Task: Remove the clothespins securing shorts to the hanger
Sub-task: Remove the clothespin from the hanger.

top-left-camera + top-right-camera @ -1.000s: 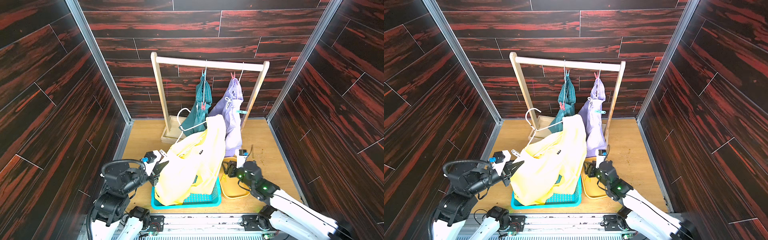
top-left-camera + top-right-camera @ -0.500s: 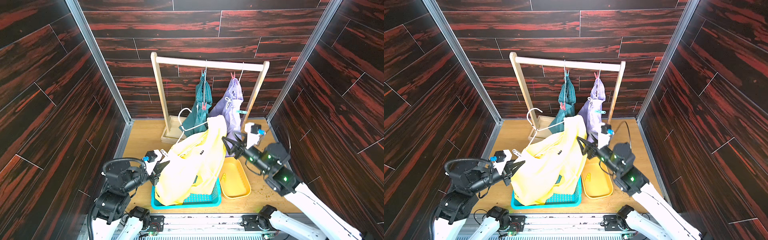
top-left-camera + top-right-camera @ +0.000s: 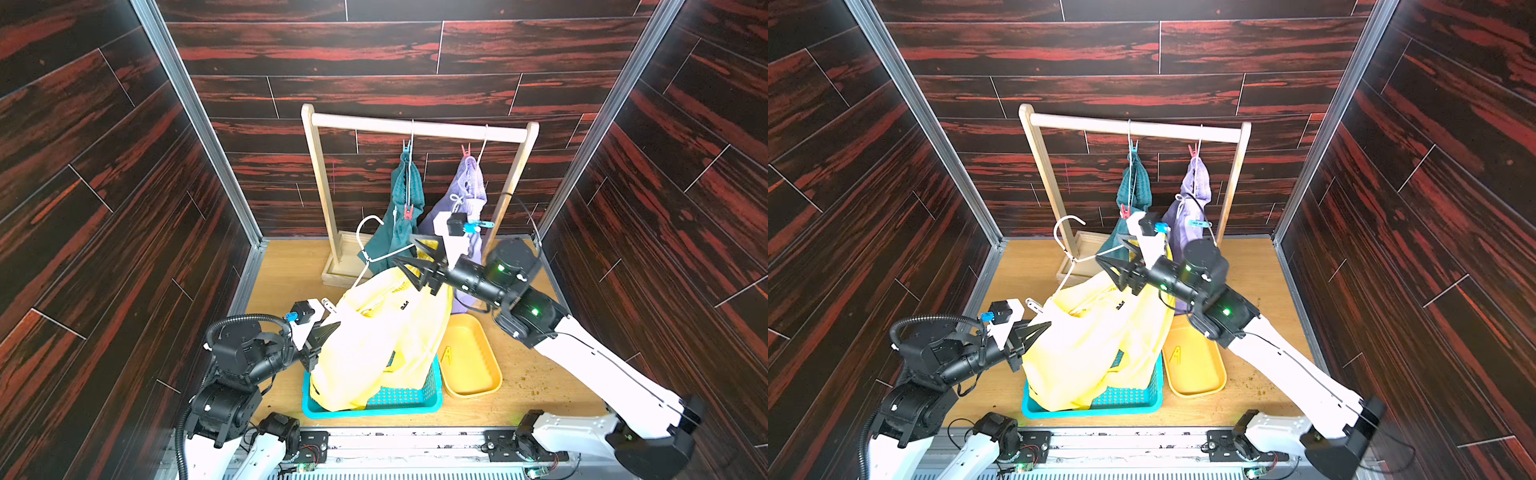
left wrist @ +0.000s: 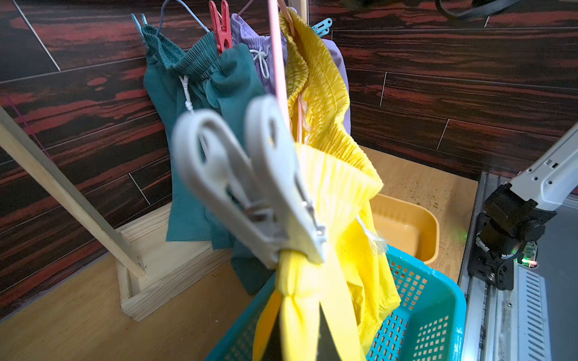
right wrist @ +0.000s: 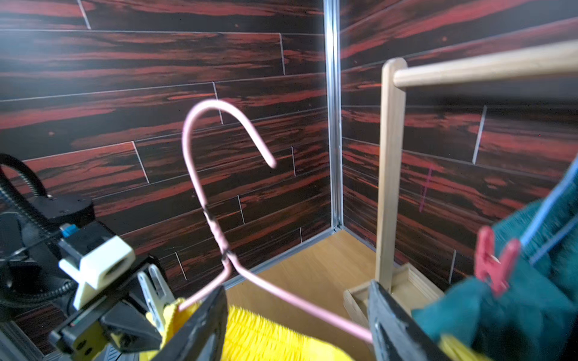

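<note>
Left fingers [image 3: 326, 332] clamp bright yellow fabric shorts [image 3: 374, 345] taut; right fingers [image 5: 200, 328], apart, straddle the pink wire hanger [image 5: 219, 237].

Blurry pale clothespin [image 4: 275, 193] up close

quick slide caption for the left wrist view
Grey clothespin clamped on the yellow shorts at the pink hanger, over the blue basket; green shorts and lavender shorts hang behind.

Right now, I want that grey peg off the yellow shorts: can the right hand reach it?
Probably yes: the open right hand hovers at the hanger close to the grey peg, nothing between; the left hand, shut on the yellow shorts, crowds it.
</note>
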Robot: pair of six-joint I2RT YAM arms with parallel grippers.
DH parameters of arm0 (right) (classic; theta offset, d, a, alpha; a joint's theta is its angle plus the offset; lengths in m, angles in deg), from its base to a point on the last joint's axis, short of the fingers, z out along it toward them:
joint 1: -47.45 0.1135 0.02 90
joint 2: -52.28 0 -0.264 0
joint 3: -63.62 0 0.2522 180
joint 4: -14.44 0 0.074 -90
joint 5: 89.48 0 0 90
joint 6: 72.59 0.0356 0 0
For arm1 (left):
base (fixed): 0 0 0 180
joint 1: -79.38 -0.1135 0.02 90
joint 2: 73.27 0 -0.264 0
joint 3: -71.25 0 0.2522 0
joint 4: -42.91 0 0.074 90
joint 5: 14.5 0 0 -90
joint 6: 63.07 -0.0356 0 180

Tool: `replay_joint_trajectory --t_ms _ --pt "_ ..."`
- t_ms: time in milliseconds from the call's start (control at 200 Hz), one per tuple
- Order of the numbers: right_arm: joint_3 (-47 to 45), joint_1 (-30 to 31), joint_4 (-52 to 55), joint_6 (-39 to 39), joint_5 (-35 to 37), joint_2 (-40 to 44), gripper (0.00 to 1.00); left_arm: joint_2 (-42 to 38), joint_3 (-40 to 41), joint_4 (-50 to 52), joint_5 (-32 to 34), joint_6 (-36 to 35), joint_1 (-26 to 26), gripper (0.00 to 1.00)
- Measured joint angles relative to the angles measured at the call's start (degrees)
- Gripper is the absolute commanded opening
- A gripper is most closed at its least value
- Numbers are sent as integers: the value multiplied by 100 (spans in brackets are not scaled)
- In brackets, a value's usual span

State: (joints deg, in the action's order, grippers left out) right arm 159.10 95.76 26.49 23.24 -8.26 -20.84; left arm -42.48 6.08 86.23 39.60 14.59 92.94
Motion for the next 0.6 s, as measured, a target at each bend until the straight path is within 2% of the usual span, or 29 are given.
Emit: replay_joint_trajectory --t_ms 276,601 --pt "935 466 415 -546 223 -693 69 107 13 -76 -72 -31 0 0" --pt "1635 505 782 -704 214 -1187 63 120 35 -85 -133 -66 0 0"
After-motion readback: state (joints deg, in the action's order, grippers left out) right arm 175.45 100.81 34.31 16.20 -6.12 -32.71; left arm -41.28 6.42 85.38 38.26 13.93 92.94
